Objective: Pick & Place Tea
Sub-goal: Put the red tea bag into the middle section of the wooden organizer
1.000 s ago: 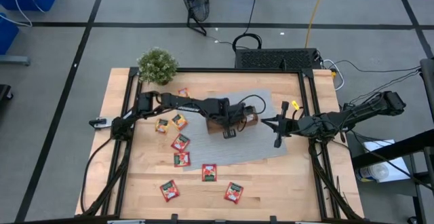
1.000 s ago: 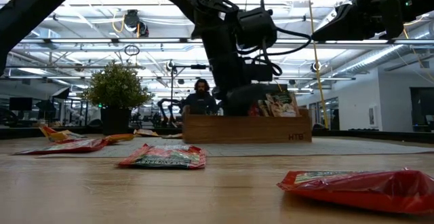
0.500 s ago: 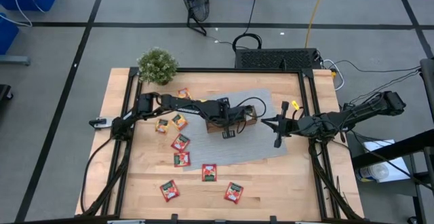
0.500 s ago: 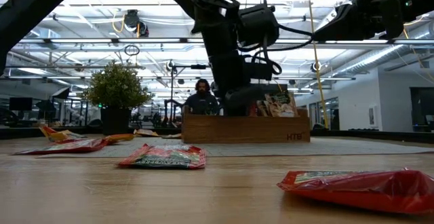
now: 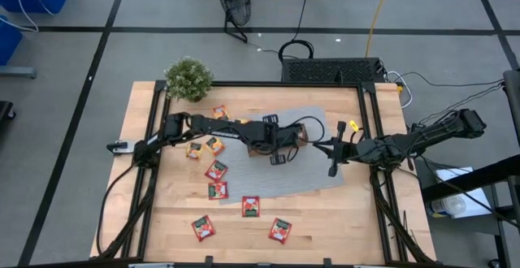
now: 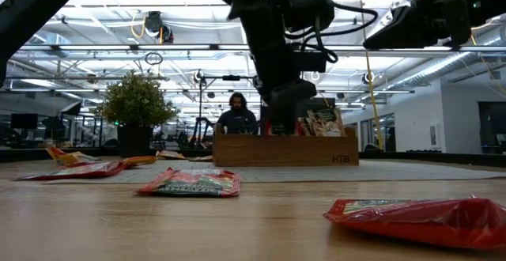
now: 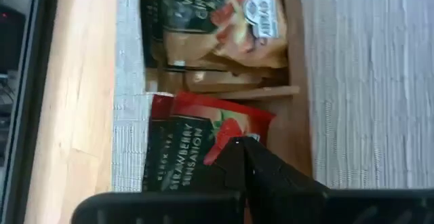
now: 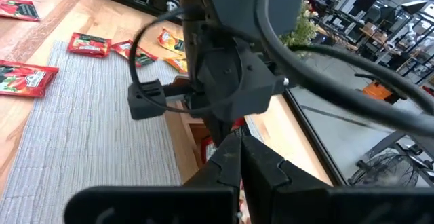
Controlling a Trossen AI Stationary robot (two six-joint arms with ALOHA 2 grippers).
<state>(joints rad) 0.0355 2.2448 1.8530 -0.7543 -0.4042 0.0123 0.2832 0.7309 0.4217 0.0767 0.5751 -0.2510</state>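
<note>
The left end effector (image 5: 275,148) hangs over the wooden tray (image 6: 285,149), which sits on the grey mat (image 5: 313,175) near the middle of the surface (image 5: 325,219). Its fingers are pressed together with nothing between them. In the left wrist view a red sachet (image 7: 196,142) lies in the compartment just ahead of the closed fingers, with brown-and-orange sachets (image 7: 224,20) in the next compartment beyond a thin divider. So the drop looks made, and the step in hand is, by my reading, lifting clear.

To do that well, rise straight up until the fingers clear the tray wall before swinging away (a sideways drag could catch the red sachet, which seems to lean against the wall, or nudge the tray on the mat). Then go for the nearest loose tea (image 5: 215,170), which lies toward the left half of the surface with more along the front edge, and come down flat over it, since these packets are thin.

The right end effector (image 5: 331,150), closed and empty, waits beside the tray's right end.
</note>
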